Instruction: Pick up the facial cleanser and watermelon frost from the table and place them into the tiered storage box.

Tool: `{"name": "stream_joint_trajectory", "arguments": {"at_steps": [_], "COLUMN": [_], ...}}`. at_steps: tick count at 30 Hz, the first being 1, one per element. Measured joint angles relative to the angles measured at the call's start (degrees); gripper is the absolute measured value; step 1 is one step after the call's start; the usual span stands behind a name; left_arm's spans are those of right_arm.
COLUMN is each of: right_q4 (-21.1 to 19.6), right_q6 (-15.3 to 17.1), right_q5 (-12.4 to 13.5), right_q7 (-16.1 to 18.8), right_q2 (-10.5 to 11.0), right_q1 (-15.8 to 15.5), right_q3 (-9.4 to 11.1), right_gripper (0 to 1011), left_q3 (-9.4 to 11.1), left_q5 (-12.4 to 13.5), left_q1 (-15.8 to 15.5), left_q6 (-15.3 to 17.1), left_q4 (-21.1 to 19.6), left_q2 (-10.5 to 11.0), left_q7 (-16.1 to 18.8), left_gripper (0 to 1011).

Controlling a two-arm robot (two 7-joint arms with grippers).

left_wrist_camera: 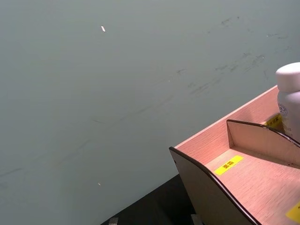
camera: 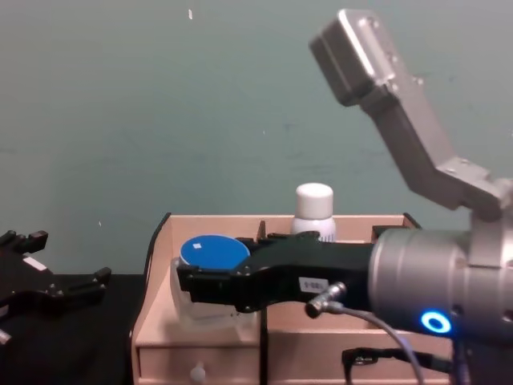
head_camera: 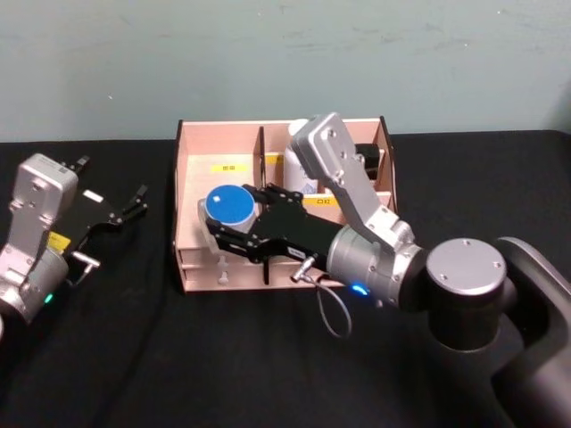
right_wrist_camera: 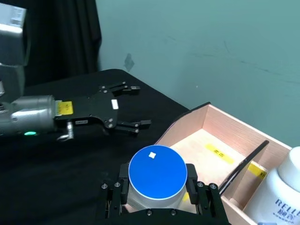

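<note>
On my head view the right tool (head_camera: 217, 225) is reached out over the front left part of the tiered storage box (head_camera: 192, 178), pinching one squat jar with a flat blue lid (head_camera: 229, 204) between its black fingers (right_wrist_camera: 193, 188); the jar sits right between the fingertips, upright, its short axis vertical and the lid facing up, a small white mark off the lid's centre. From the chest view the jar hangs above the box's front left step, just over the low front drawers, and I cannot tell whether its base touches the wood. The box stands on the black surface (head_camera: 134, 357) toward its far edge, its open stepped compartments facing me, with yellow labels (right_wrist_camera: 219, 153) on the compartment floors; I count several but some are hidden by the arm. Farther back, in a rear compartment right of the middle divider, stands one white bottle (camera: 313, 211) with a white cap, upright, its long axis vertical, partly hidden behind the right arm on my head view. The left tool (head_camera: 125, 209) hovers over the surface well to the left of the box, its two black fingers spread and holding nothing.
</note>
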Motion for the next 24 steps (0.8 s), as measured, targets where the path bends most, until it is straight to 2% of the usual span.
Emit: {"name": "stream_joint_trajectory", "arguments": {"at_steps": [11,18,24], "right_q4": [7.9,11.2,12.3], "right_q6": [-1.5,-2.4,-2.6], "right_q5": [-0.7,-1.4,-1.9], "right_q7": [-1.8,-2.5,-2.7], "right_q2": [-3.6,-5.0,-5.7], "right_q1": [3.9,5.6,6.4], "right_q3": [-0.2,0.1,0.3], "right_gripper": [715,713,713], "left_q3": [0.0,0.0,0.0], "left_q5": [0.0,0.0,0.0], "left_q1": [0.0,0.0,0.0], "left_q6": [0.0,0.0,0.0], "left_q4": [0.0,0.0,0.0], "left_q2": [0.0,0.0,0.0], "left_q7": [0.0,0.0,0.0], "left_gripper": [1001,1001,1001]}}
